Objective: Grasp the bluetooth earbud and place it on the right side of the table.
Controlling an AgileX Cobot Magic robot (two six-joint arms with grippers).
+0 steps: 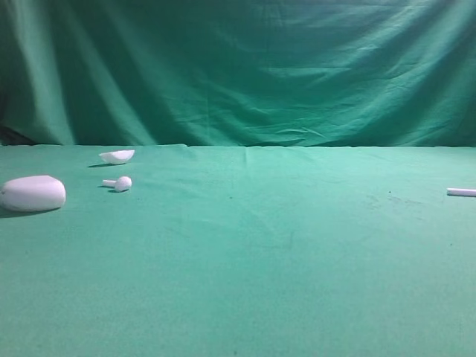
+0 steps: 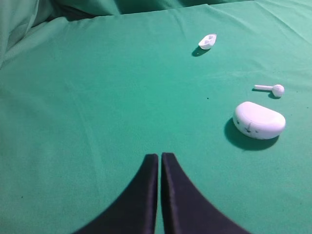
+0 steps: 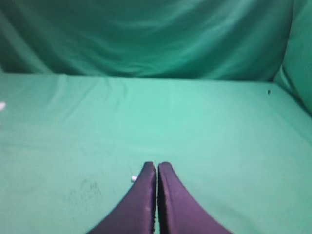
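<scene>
Green felt-covered bench (image 1: 268,260) carries a large white pebble-shaped case (image 1: 33,193) at far left. Just beside it lies the small white long-stemmed bluetooth earbud (image 1: 118,183), flat, untouched. Left gripper (image 2: 160,157) and right gripper (image 3: 157,165): jaws together, empty.

You see a plain green tabletop (image 1: 297,245), a white bluetooth earbud (image 1: 119,183), a white case (image 1: 33,193), and black pincers (image 2: 159,161).

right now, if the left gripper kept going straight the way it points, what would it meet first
Probably nothing but cloth: ahead of the shut left gripper lies bare table. The case and bluetooth earbud sit well off to its right, though depth is uncertain.
</scene>
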